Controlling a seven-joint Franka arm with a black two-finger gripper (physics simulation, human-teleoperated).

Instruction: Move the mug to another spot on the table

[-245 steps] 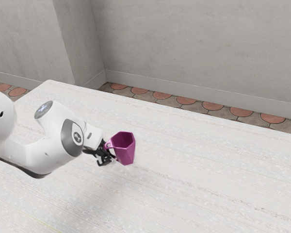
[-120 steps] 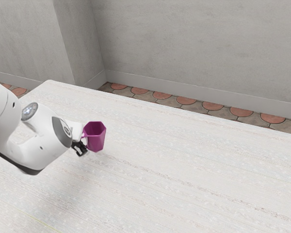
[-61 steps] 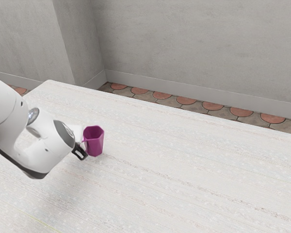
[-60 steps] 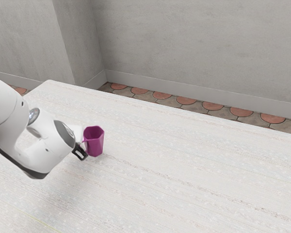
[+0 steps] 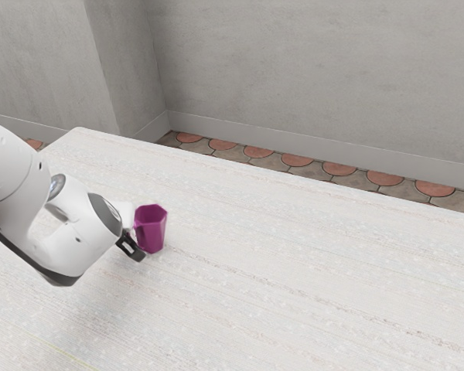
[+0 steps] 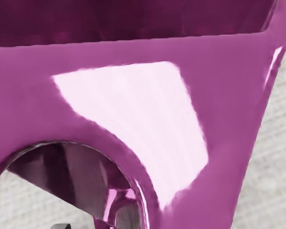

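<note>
The magenta faceted mug [image 5: 151,228] stands upright on the pale wooden table [image 5: 309,263], toward the exterior view's left. My black gripper [image 5: 133,245] is at the mug's handle side, low over the table, shut on the handle. The white arm covers most of the fingers. In the wrist view the mug's glossy wall [image 6: 133,119] is right under my hand, with the arch of its handle [image 6: 86,157] close to the camera and table surface beneath it.
The table stretches wide toward the exterior view's right and front. Beyond its far edge lie a tiled floor [image 5: 294,161] and grey walls [image 5: 309,69].
My arm carried the mug from mid-air toward the exterior view's left and lowered it to the table. The mug went from tilted to upright, and in the last half second it sank slightly.
</note>
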